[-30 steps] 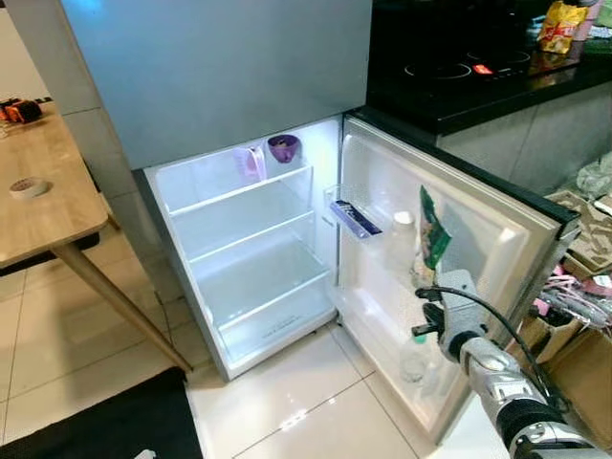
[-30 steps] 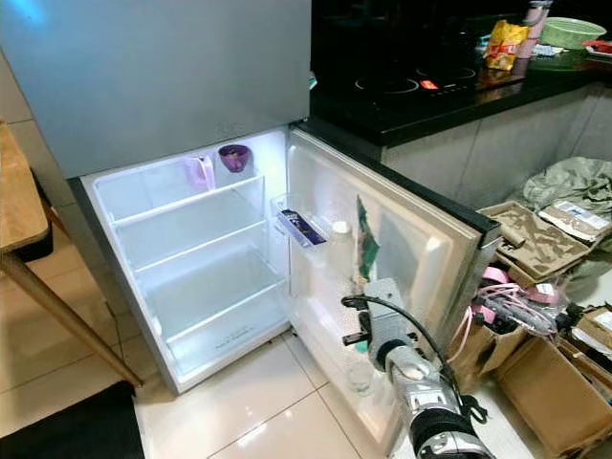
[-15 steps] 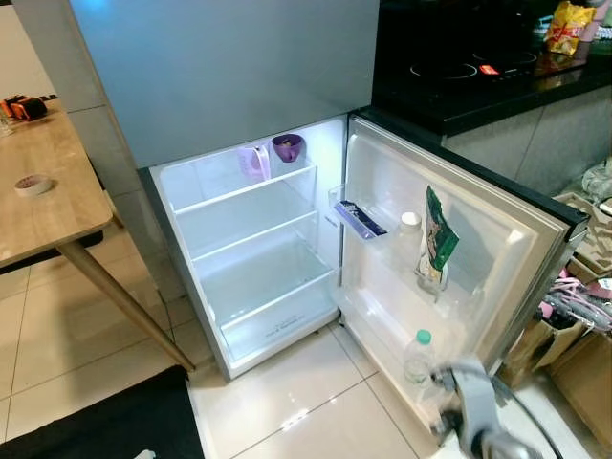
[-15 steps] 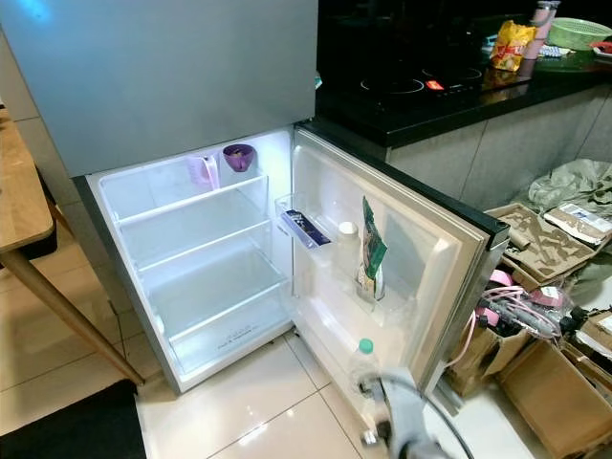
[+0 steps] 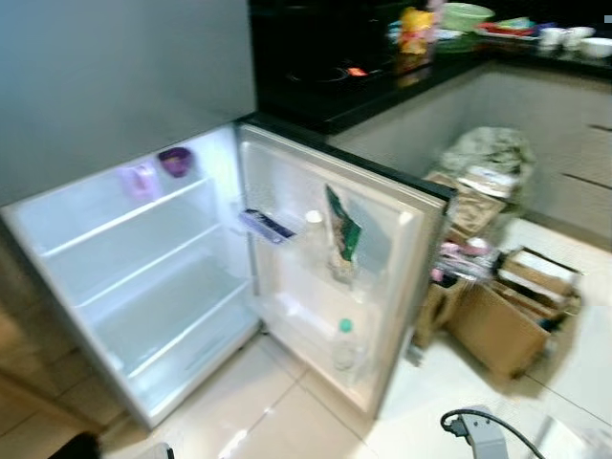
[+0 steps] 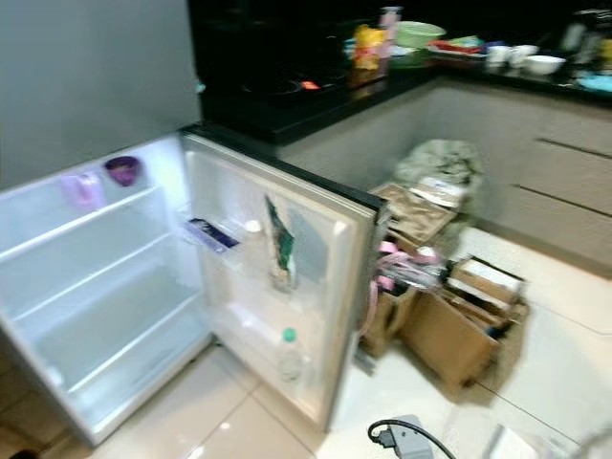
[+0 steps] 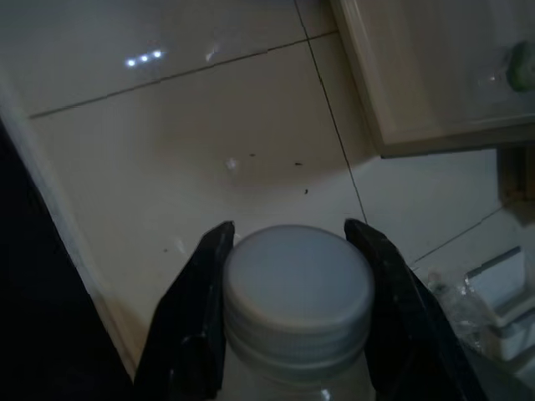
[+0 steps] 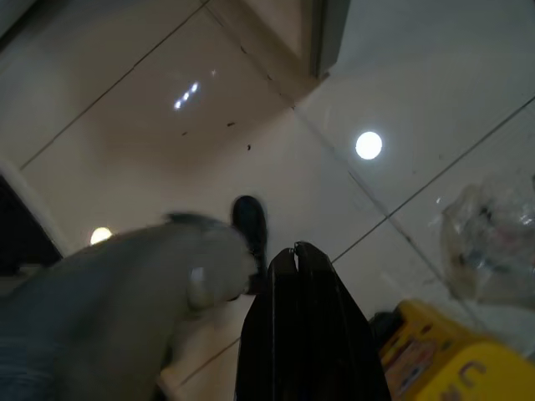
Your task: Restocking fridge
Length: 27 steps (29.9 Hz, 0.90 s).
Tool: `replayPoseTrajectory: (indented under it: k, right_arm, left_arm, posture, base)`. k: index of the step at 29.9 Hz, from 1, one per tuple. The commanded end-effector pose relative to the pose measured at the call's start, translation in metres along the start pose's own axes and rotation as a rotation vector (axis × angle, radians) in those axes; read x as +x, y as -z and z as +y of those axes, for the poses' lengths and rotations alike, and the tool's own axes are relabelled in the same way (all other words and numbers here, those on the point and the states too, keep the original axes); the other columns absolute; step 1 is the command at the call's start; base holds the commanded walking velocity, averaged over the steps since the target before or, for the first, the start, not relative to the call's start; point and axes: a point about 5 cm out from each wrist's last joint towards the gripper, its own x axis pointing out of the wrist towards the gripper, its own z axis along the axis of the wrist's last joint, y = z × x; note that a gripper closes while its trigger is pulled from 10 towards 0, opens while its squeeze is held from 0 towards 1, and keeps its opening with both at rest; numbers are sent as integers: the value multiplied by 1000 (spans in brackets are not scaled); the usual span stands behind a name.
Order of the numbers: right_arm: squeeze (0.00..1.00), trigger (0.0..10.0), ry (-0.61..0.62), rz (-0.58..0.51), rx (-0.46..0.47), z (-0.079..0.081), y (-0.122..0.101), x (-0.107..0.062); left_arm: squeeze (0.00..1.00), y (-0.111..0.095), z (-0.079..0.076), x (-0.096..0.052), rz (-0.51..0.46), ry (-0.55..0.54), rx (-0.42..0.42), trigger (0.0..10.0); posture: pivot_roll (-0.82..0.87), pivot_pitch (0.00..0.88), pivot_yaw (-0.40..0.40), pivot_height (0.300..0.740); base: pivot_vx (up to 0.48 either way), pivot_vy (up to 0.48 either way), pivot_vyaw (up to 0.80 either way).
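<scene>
The head camera has swung to the robot's right since a second ago, so the open fridge now sits left in view with cardboard boxes on the floor beside its door, and the right arm that was reaching at the door shelf has dropped low. The right end effector hangs over the floor tiles with its fingers pressed together, empty. The left end effector is clamped on a white-capped bottle, which I judge is awaiting a shelf.
</scene>
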Motion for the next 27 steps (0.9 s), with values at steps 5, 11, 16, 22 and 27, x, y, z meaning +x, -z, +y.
replayPoseTrajectory:
  k: [5,11,16,22,27]
  right_arm:
    - [0,10000,-114,-115,-57,14,-31,8]
    - [0,10000,-232,-206,-94,27,-55,11]
    - [0,10000,-267,-236,-129,32,-66,12]
    - [0,10000,-308,-280,-164,35,-81,12]
    - [0,10000,-362,-298,-195,41,-86,12]
  left_arm:
    - [0,9,2,-3,46,5,14,10000]
    - [0,11,2,-3,51,1,11,10000]
    - [0,11,2,-3,51,3,9,10000]
    - [0,11,0,-2,48,1,-1,10000]
    - [0,12,0,-2,50,5,-1,10000]
  posture:
    - [-104,34,31,740]
    - [-104,34,31,740]
    - [-104,34,31,740]
    - [-102,35,27,740]
    - [-103,35,27,740]
  base:
    - [0,-480,0]
    - [0,-480,0]
    - [0,-400,0]
    - [0,-41,0]
    - [0,0,0]
